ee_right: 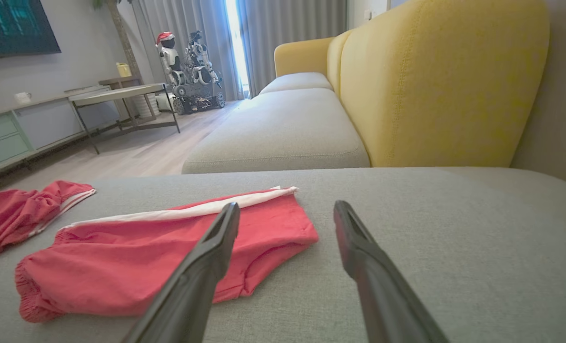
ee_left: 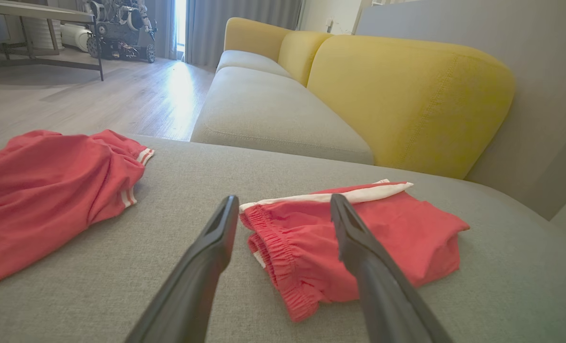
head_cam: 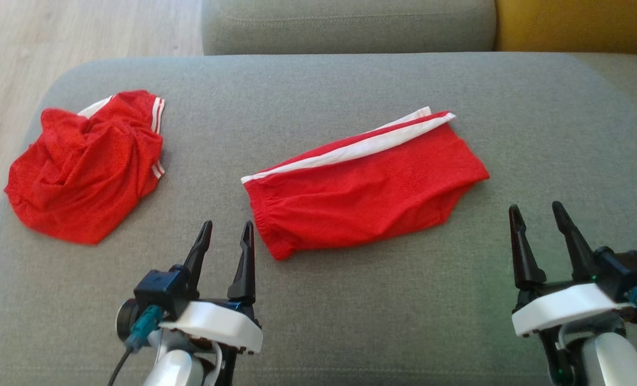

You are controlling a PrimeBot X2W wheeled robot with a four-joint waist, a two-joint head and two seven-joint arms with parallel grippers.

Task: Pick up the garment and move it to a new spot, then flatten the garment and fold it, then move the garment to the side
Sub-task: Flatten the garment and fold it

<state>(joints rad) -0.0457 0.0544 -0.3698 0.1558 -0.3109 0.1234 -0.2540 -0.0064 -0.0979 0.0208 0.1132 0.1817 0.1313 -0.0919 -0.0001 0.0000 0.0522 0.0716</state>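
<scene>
Shorts point(head_cam: 366, 193) lie folded in the middle of the cushion point(head_cam: 350, 332), with the left pincer point(head_cam: 227, 224) and right pincer point(head_cam: 534, 206) both spread wide, empty, hovering near them. Risk as I see it: pinch only the top layer when shifting them aside and the fold flops open, or they get dragged into the crumpled garment point(head_cam: 88, 166) at the left.

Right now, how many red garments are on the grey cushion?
2. One crumpled garment lies at the left end of the cushion; one folded garment lies near the middle. None seems hidden.
</scene>
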